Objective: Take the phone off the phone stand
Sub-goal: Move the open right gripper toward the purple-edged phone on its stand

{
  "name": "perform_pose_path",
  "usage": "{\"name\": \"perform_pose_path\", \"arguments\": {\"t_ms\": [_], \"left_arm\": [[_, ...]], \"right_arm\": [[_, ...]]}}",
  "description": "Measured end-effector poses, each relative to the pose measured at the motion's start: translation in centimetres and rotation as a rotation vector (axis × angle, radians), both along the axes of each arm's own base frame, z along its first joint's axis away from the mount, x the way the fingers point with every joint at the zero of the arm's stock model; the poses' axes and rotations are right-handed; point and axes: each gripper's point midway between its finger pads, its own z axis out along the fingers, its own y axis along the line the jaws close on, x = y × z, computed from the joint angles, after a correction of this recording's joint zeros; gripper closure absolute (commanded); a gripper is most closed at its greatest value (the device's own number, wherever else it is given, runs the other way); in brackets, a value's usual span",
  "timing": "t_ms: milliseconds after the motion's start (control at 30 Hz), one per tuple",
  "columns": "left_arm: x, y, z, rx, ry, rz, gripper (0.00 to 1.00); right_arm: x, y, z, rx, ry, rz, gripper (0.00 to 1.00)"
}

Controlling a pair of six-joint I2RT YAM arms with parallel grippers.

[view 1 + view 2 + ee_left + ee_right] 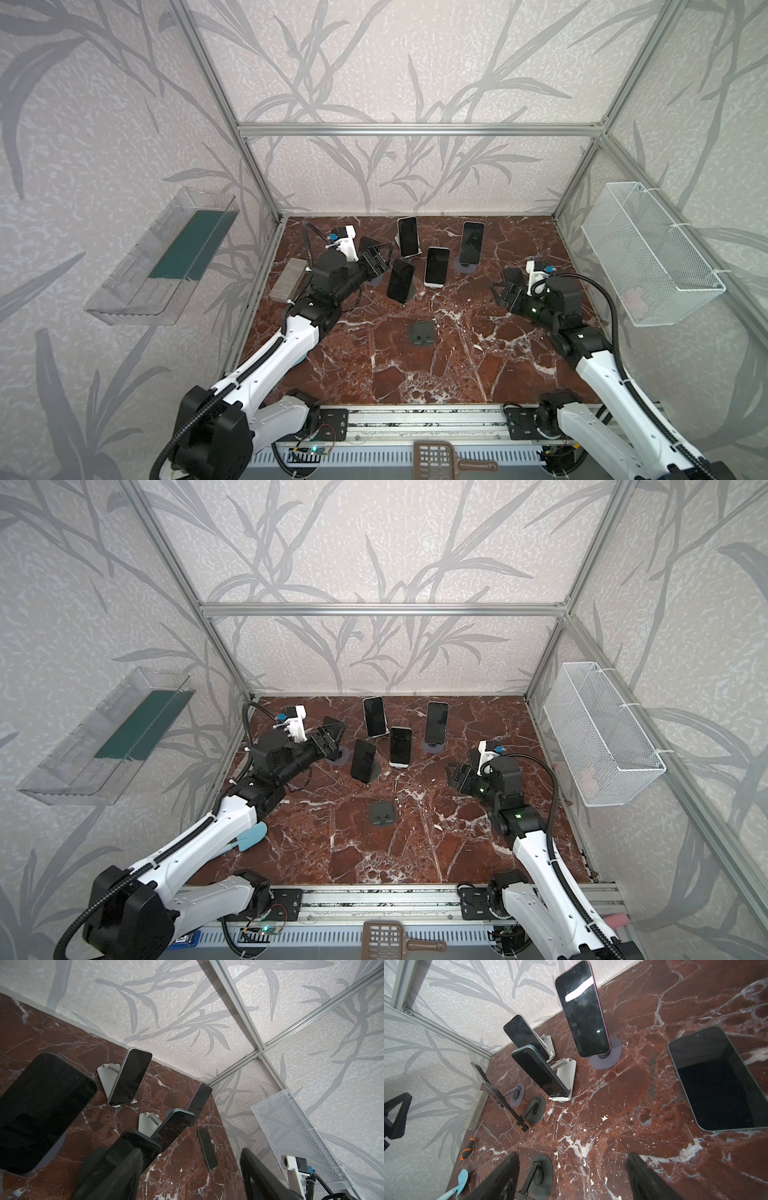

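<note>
On the marble table point(457, 374) the left gripper point(384, 258) stands half open and empty. In both top views it partly hides a standing phone point(41, 1109) just beside it, whose round stand base point(55, 1151) is barely seen. The right gripper point(573, 1155) is half open too, holding nothing. A flat phone point(718, 1078) lies on the table just beside it, off any stand; the right wrist view cuts its corner. Mid-table, four other phones point(436, 266) lean on stands. One small stand point(422, 332) is empty.
</note>
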Motion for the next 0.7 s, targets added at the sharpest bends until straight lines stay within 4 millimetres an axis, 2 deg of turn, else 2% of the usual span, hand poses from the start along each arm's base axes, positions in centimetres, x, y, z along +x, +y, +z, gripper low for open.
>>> {"name": "perform_pose_path", "arguments": {"t_ms": [133,333,567,700], "left_arm": [[0.0,0.0,-0.1,-0.004,0.006,0.002,0.25],[0.1,0.4,-0.8,0.012,0.033,0.026,0.26],[0.2,1.3,-1.3,0.076,0.025,0.066,0.26],[0.2,2.7,-0.6,0.099,0.001,0.113,0.26]], "right_arm": [[-0.1,0.5,-1.3,-0.031,0.041,0.009,0.25],[0.0,1.7,-1.3,-0.094,0.020,0.015,0.24],[2.7,3.1,0.4,-0.155,-0.039,-0.019,0.25],[5.6,4.5,3.7,-0.195,-0.095,-0.035,0.23]]}}
